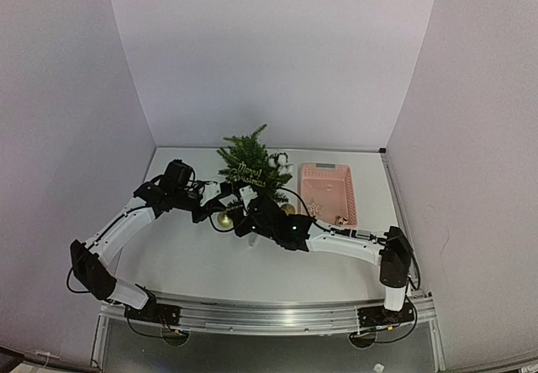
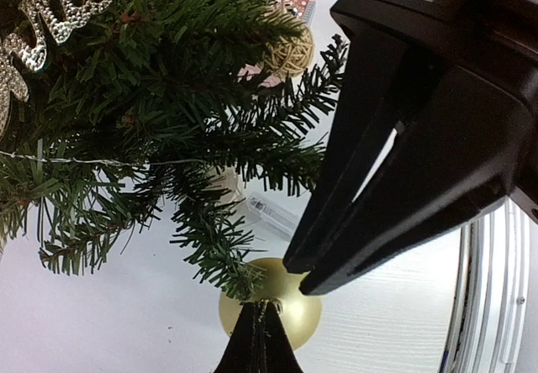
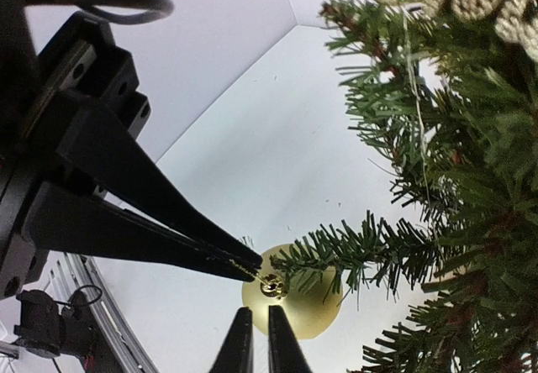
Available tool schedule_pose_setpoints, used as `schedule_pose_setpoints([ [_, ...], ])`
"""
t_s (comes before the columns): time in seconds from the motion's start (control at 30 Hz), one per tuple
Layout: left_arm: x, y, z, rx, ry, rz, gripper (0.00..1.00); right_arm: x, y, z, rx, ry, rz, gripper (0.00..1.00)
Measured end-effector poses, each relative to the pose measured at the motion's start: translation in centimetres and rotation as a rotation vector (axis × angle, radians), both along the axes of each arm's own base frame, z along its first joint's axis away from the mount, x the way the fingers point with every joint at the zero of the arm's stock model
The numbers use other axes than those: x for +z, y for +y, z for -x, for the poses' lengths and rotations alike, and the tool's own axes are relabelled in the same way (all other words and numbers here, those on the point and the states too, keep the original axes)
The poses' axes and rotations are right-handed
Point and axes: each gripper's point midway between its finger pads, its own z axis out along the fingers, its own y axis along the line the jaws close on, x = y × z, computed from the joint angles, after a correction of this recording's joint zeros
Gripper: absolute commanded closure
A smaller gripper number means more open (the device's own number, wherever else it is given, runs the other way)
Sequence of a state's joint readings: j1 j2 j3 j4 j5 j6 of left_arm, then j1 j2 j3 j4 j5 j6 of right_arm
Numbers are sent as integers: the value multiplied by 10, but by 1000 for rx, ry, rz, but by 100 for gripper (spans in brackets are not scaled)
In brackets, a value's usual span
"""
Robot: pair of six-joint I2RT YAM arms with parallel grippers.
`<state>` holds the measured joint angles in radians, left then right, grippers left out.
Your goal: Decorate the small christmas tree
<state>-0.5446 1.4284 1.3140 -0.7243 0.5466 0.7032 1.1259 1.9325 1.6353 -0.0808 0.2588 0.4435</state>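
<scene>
My left gripper (image 3: 244, 265) is squeezed all the way shut. Its pointy tips sit right at the little cap on top of the gold ball (image 3: 307, 318), and I think they pinch the thin gold loop there. My right gripper (image 3: 259, 310) is just under the cap. It is open only a crack, and I see nothing in it.

The small christmas tree (image 1: 245, 159) stands at the back of the table (image 1: 193, 255), in the middle, with the pink basket (image 1: 328, 192) just beside it on my right. The ball hangs low at the front of the tree, touching a bottom branch (image 3: 353, 251).

To do this well, I think I should go very slowly. The loop has to slide over the tip of that branch and far along it, so it cannot slip off. My right fingers could hold the branch steady. I should let go only when the loop sits among the needles.

The ball is round, smooth and shiny, so it would roll away if dropped. The needles are thin, bristly and bendy, so the branch may dip under the ball. The loop is thin and easy to lose. Higher up hang a glittery word sign (image 1: 250, 173) and a woven straw ball (image 2: 290, 54).
</scene>
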Motion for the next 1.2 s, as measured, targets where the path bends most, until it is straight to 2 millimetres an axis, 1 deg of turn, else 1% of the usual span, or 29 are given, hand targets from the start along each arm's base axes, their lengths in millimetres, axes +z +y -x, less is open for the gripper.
schedule_pose_setpoints([
  [0.07, 0, 0, 1, -4, -1, -1, 100, 2, 2, 0, 14, -13, 4, 83],
  [0.3, -4, 2, 11, -41, 26, -14, 100, 4, 6, -2, 36, -38, 17, 82],
  [0.43, -2, 2, 15, -61, 27, -19, 100, 3, 6, -1, 56, -54, 32, 81],
  [0.6, 5, 6, 22, -90, 30, -35, 100, 3, 9, 5, 137, -88, 57, 78],
  [0.83, 14, 6, 38, -157, 51, -20, 100, 11, 7, 19, 238, -125, 60, 78],
  [1.2, 18, 9, 46, -176, 60, -27, 100, 14, 11, 27, 305, -134, 50, 77],
])
